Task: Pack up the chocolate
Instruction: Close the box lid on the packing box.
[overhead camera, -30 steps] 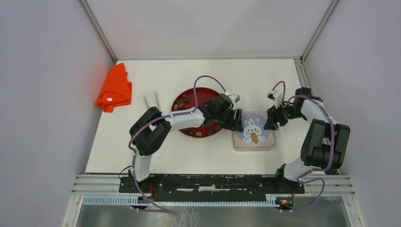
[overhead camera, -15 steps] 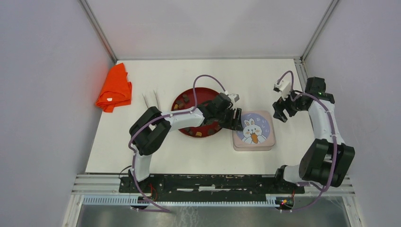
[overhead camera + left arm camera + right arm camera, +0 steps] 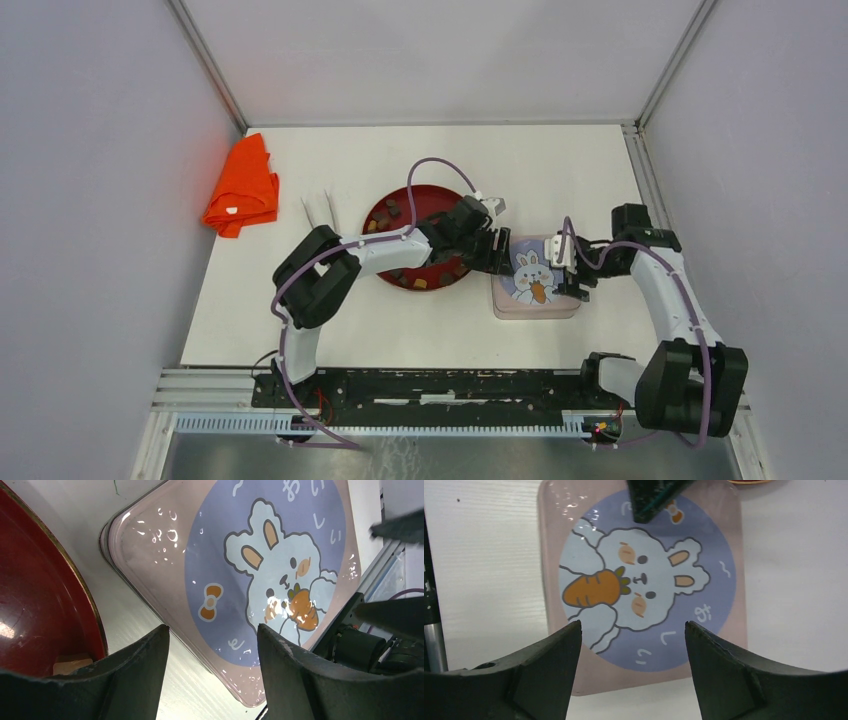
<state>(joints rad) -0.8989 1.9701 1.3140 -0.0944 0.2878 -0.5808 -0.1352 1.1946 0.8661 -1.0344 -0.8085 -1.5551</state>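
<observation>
- The pink tin (image 3: 536, 279) with the rabbit lid sits closed at centre frame, just right of the red plate (image 3: 432, 198), which holds small chocolates (image 3: 419, 283).
- The left gripper (image 3: 212, 645) hangs by the tin's left edge, fingers apart around nothing; the right gripper (image 3: 631, 640) hovers over the lid, fingers apart and empty.
- Both grippers crowd the same tin, so they could collide.
- A grip on the glossy lid could slip, or shove the tin across the surface (image 3: 560, 170) into the plate and scatter chocolates.
</observation>
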